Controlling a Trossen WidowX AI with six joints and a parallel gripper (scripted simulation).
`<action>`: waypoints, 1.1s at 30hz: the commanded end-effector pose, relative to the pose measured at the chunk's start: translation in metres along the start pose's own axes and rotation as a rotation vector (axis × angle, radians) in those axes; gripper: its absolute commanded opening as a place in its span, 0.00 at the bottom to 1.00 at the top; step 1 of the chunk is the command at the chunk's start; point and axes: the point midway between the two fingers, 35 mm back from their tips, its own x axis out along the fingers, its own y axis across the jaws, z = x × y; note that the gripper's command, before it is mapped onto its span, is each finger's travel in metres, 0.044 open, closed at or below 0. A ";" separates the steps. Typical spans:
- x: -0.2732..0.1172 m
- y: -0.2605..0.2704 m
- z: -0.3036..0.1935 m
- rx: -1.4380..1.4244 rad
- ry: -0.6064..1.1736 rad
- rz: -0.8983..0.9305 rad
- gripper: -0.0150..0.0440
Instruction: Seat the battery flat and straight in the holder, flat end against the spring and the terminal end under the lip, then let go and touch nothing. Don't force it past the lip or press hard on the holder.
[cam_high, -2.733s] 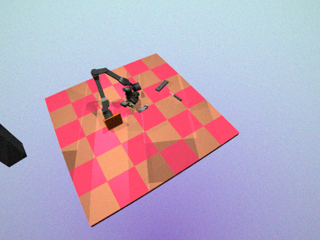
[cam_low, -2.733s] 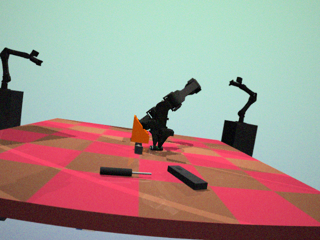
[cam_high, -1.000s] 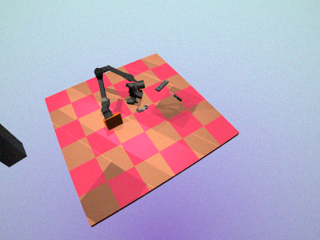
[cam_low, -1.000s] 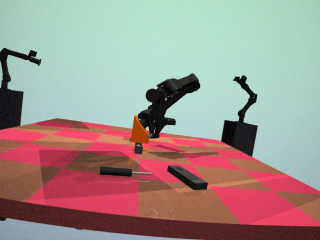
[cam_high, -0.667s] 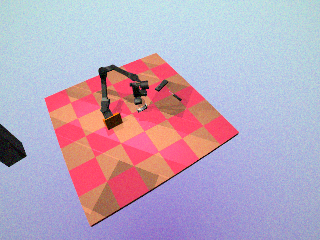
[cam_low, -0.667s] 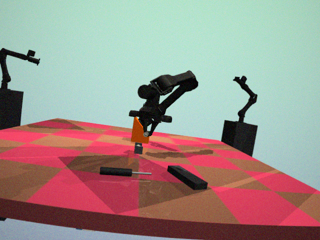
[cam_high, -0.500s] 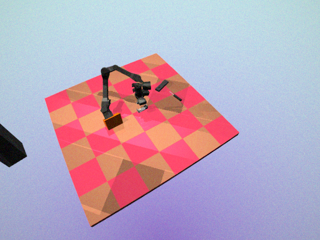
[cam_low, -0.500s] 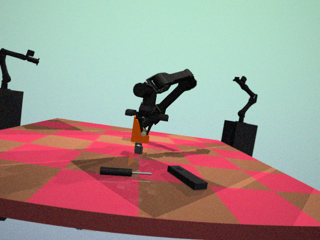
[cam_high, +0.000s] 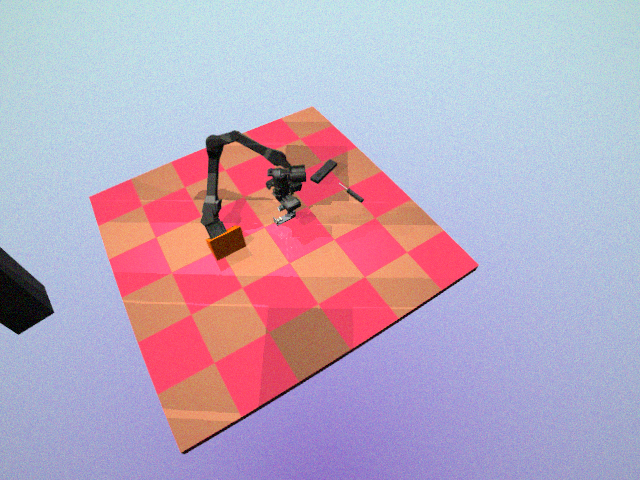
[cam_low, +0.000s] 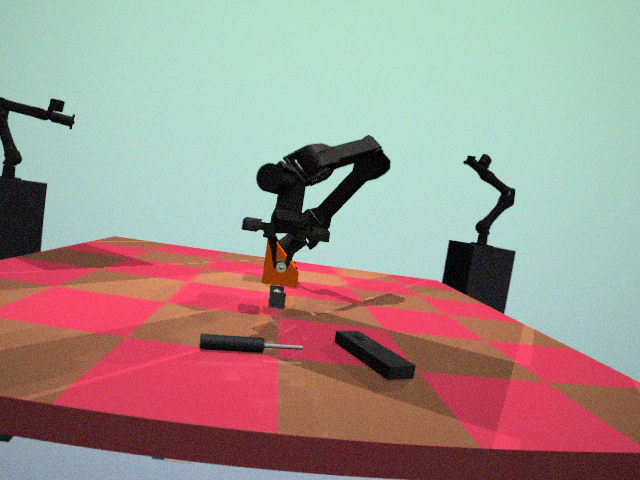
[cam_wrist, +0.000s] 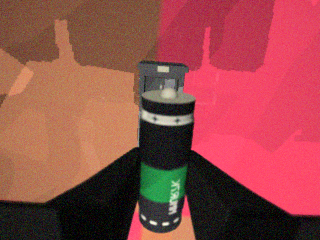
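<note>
My gripper (cam_wrist: 163, 157) (cam_low: 280, 264) is shut on the battery (cam_wrist: 165, 142) (cam_low: 280, 267), a black cylinder with a green band and a pale ring. In the wrist view its terminal end points up the frame and its lower end toward the bottom edge. The small grey holder (cam_wrist: 147, 67) (cam_low: 277, 299) (cam_high: 283, 220) stands on the table below the gripper. The exterior view shows a gap between battery and holder. In the wrist view the battery overlaps the holder and hides most of it, including the spring; the holder's far end wall shows beyond the terminal.
A screwdriver (cam_high: 355, 194) (cam_low: 231, 343) and a black oblong block (cam_high: 324, 171) (cam_low: 374, 355) lie on the checkered table (cam_high: 315, 273) (cam_low: 170, 400). An orange wedge-sided piece (cam_high: 227, 243) (cam_low: 270, 276) stands by the arm's base. Two other arms on dark pedestals stand beyond the table.
</note>
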 end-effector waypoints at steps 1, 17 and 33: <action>0.008 -0.001 0.000 0.007 -0.034 -0.002 0.38; 0.034 0.001 0.001 0.020 -0.198 -0.016 0.38; 0.043 0.001 0.000 0.024 -0.277 -0.027 0.38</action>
